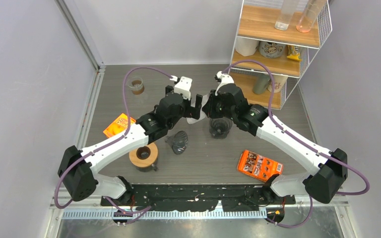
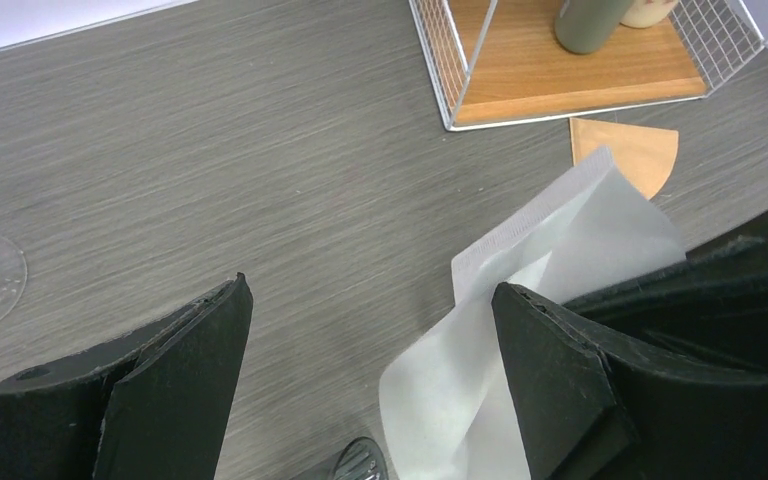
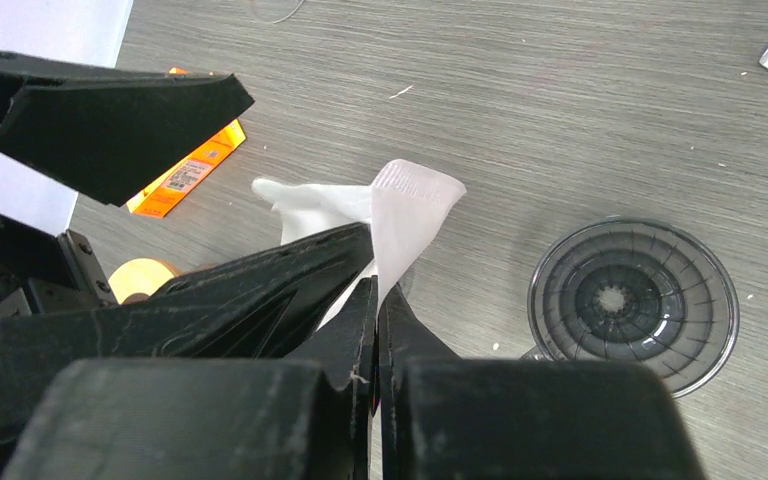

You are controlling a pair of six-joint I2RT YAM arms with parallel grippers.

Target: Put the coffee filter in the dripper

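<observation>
Orange packet (image 1: 260, 164) near clear dripper (image 3: 632, 300)

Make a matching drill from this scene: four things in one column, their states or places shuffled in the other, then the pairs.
Things
1. left pincer
2. right pincer
3. dripper
4. brown filter

States or places
A. lying flat beside the shelf
B. shut on the white filter
C. open wide
D. empty

Pairs: 1-C, 2-B, 3-D, 4-A
</observation>
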